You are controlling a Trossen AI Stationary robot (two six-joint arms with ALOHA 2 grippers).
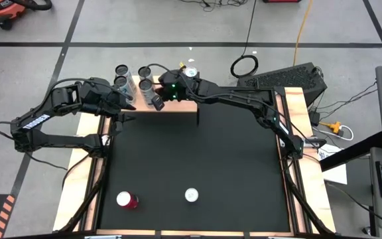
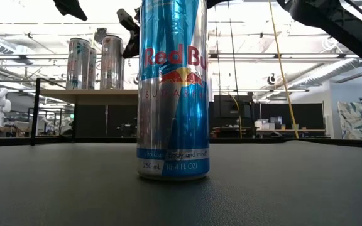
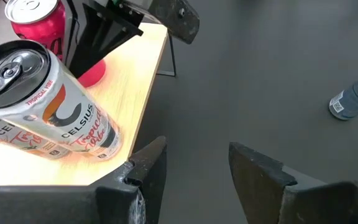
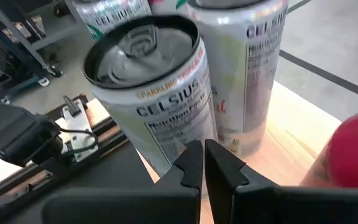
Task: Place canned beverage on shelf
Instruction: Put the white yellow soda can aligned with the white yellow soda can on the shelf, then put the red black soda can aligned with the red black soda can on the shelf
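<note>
The shelf (image 1: 178,106) stands at the far edge of the tabletop (image 1: 231,166), toward its left corner, with several cans on its light wooden top.

The left hand (image 1: 126,109) hovers at the shelf's left end, just over the tabletop beside it. Its fingers (image 3: 146,171) stand apart with nothing between them. In its wrist view a white Celsius can (image 3: 39,106) stands on the shelf just beyond those fingers, close to the near edge, and a red can (image 3: 39,22) stands farther along the wood.

The right hand (image 1: 168,93) reaches over the shelf from the right side. Its fingers (image 4: 188,165) are closed together, holding nothing. Right ahead of them, in its wrist view, stand two Celsius cans (image 4: 160,81) close side by side on the wood, and the rim of a red can shows at the picture's edge. Whether the fingertips touch the nearer can cannot be told.

Two cans remain on the tabletop near its front edge: a red can (image 1: 126,200) toward the left corner, and a blue-and-silver Red Bull can (image 1: 191,194) near the middle, upright, filling the low view (image 2: 171,94).
</note>
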